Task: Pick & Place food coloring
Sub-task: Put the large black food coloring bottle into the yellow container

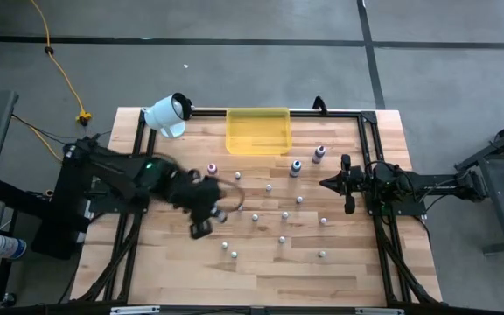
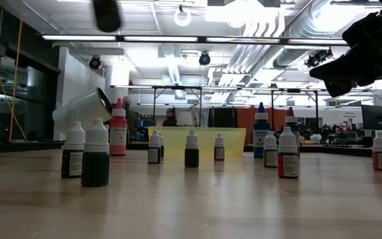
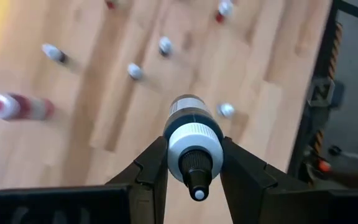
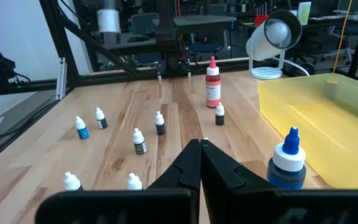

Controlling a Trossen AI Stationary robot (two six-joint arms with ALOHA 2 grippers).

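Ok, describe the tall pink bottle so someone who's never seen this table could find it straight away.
Start at the translucent yellow rectangular tray at the far edge of the wooden table, then look toward the white cylinder lamp on its left. Nearer than both stands the tall pink food coloring bottle with the pointed red tip. It towers over the small whitish dropper bottles around it, such as the dark one beside it.

Place: a robotics lab or workshop hall.
Floor: bare grey concrete [image 1: 234,22] with dark seams.
Ceiling: exposed ducts [image 2: 290,23] and strip lights [image 2: 171,38].
Table: a wooden table [image 1: 261,271] in a black metal frame [image 1: 370,131], with two arms mounted on it.
Cabling: a yellow cord [image 1: 64,74] trails across the floor.
Background: further workbenches [image 2: 197,93], a monitor [image 2: 377,117] and a seated person [image 2: 170,118].
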